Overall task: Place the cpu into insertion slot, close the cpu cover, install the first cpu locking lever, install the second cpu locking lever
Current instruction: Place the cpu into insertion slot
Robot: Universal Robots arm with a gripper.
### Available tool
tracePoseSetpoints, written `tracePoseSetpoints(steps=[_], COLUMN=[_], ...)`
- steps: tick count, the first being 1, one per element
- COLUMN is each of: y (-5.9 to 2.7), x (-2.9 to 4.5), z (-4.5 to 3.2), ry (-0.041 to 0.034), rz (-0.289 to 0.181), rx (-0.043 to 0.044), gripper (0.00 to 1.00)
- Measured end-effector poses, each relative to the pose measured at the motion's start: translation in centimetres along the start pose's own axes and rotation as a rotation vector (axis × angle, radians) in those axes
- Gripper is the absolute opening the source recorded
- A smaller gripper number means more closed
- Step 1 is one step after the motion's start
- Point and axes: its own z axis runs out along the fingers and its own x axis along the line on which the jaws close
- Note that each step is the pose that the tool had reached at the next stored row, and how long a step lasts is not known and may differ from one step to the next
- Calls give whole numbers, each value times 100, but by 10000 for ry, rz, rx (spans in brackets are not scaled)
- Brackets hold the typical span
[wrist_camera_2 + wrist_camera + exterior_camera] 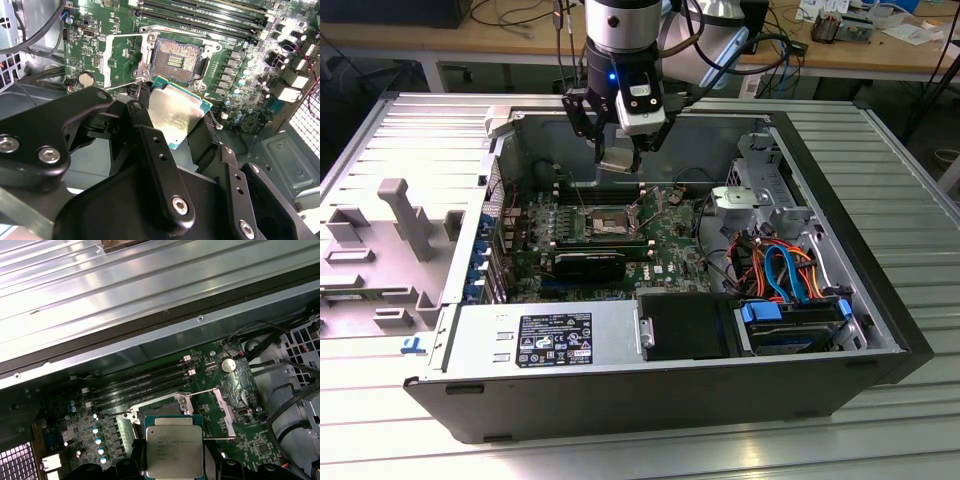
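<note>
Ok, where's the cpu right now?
In both wrist views the cpu sits clamped in the jaws, raised above the open insertion slot, not yet seated.

The gripper [175, 122] is pinching the cpu [172, 110] by two opposite edges, with its black fingers [141, 116] pressing against the chip's sides. The cpu is hanging tilted in the air above the level of the insertion slot [175, 59], not seated in it, with its silvery face showing. The insertion slot is lying uncovered, exposing its dark centre. The cpu cover [106, 57] is lying swung open just beside the slot. Long black memory slots [200, 12] are running along the slot's far side from the gripper, and the green circuit board [85, 50] is surrounding it.
</note>
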Motion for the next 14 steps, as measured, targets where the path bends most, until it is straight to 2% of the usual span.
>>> tracePoseSetpoints(steps=[14], y=[0], x=[0], z=[0], ry=[-15], rz=[170], rx=[-3], gripper=[55])
